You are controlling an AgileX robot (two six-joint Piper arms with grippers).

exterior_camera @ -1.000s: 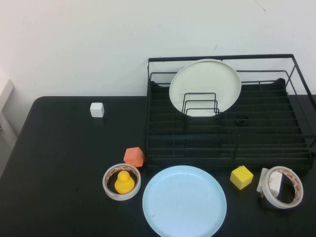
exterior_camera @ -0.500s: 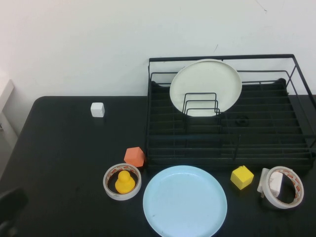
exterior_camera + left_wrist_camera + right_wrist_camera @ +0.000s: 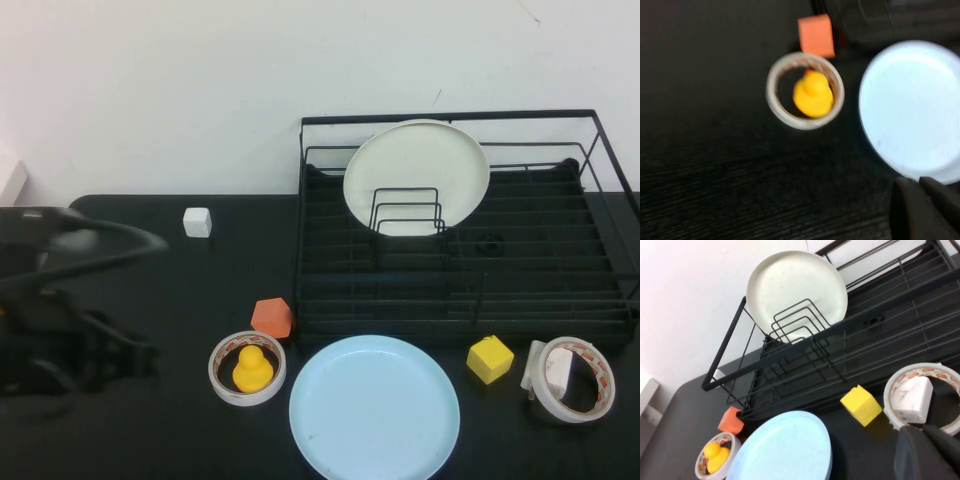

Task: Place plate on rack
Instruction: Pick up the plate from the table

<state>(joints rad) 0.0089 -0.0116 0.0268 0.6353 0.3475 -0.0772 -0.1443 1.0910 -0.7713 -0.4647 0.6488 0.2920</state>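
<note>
The pale light-blue plate (image 3: 374, 408) lies flat on the black table near the front edge, just in front of the black wire rack (image 3: 450, 117). It also shows in the left wrist view (image 3: 912, 107) and the right wrist view (image 3: 782, 447). My left gripper (image 3: 135, 358) is blurred over the table's left side, left of the plate, and looks shut and empty in its wrist view (image 3: 917, 182). My right gripper (image 3: 920, 430) is out of the high view. It hangs shut and empty in front of the right tape roll (image 3: 922, 395).
A white plate (image 3: 416, 165) stands upright in the rack's wire loops. A tape roll (image 3: 218, 362) holding a yellow duck (image 3: 252, 370) and an orange block (image 3: 271, 317) lie left of the blue plate. A yellow cube (image 3: 489, 358) and a tape roll (image 3: 601, 385) lie right. A white cube (image 3: 197, 222) sits far left.
My left arm has swung into the high view from the lower left and now reaches over the table's left side. The plate and the other things have not moved.
</note>
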